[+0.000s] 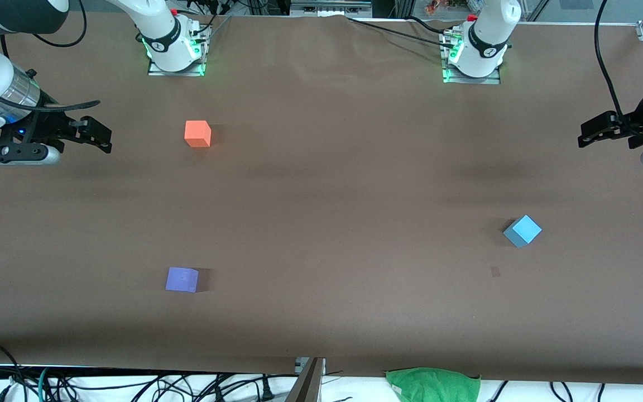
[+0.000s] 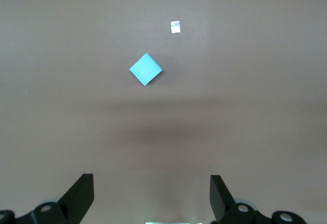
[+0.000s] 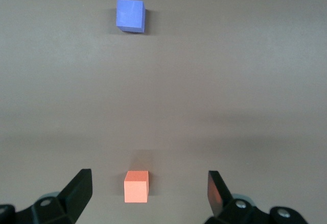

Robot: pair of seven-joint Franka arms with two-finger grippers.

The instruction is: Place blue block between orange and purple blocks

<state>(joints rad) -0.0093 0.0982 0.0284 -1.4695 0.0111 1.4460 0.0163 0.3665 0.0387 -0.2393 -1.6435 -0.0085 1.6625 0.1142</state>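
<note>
Three matte cubes: blue block (image 1: 522,230), orange (image 1: 197,133), purple (image 1: 181,279); well apart.

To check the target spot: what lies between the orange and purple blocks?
Nothing: bare table between orange block and purple block, seen in front and right wrist views.

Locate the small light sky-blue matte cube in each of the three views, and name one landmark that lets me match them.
Front view: the small light sky-blue matte cube sits on the brown table toward the left arm's end, turned corner-on.
Left wrist view: it lies in the upper middle of the picture, as a diamond shape.
Right wrist view: not in it.
Shared landmark: the small pale tape mark on the table close beside the cube.
</note>
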